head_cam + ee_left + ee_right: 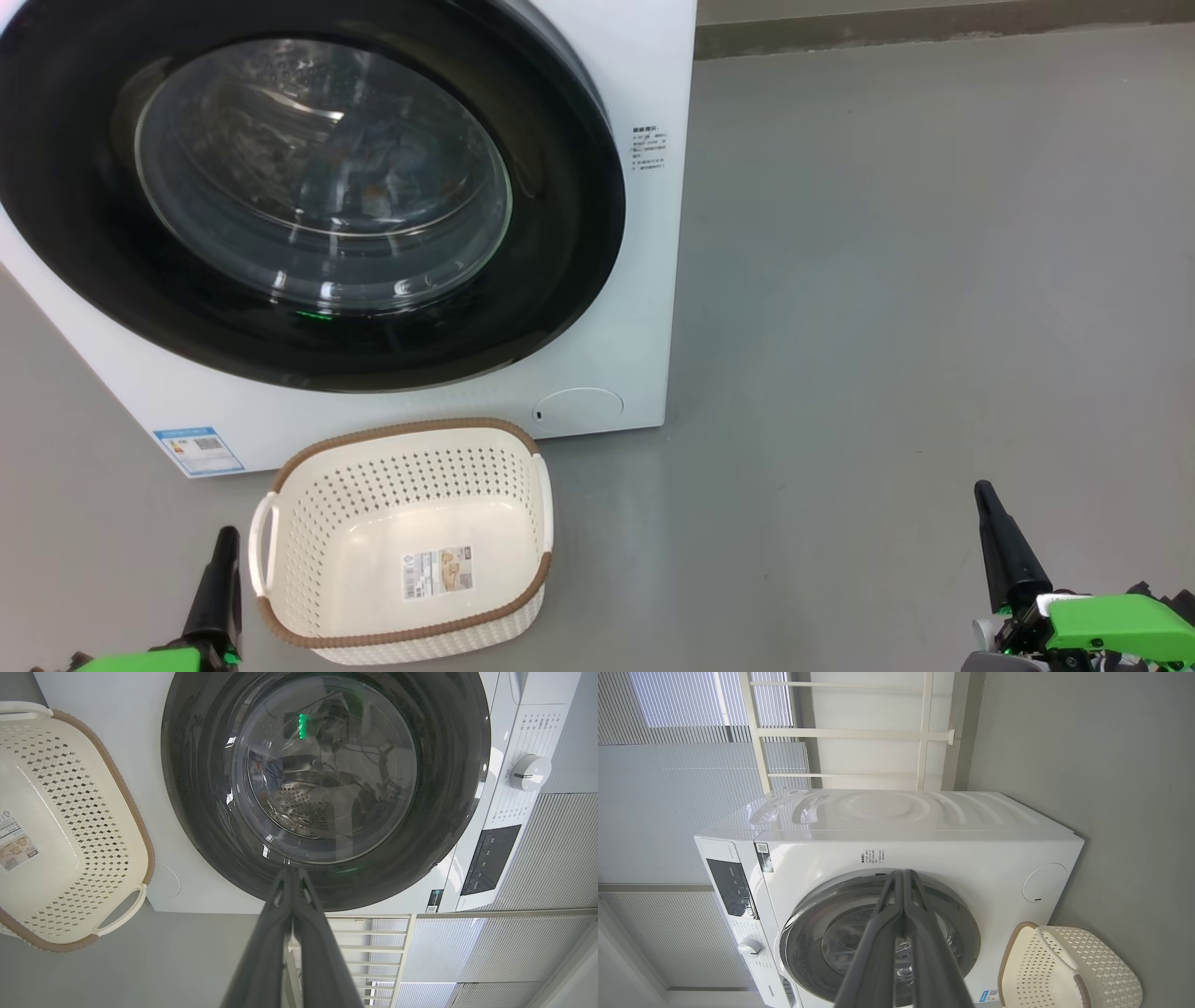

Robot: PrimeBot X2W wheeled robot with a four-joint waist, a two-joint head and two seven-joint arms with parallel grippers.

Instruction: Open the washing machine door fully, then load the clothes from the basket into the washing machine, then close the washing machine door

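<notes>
Ahead of both pressed-together, empty jaws, the washing machine door stands shut, nearer the left gripper than the right gripper; the empty basket sits beside the left one
</notes>
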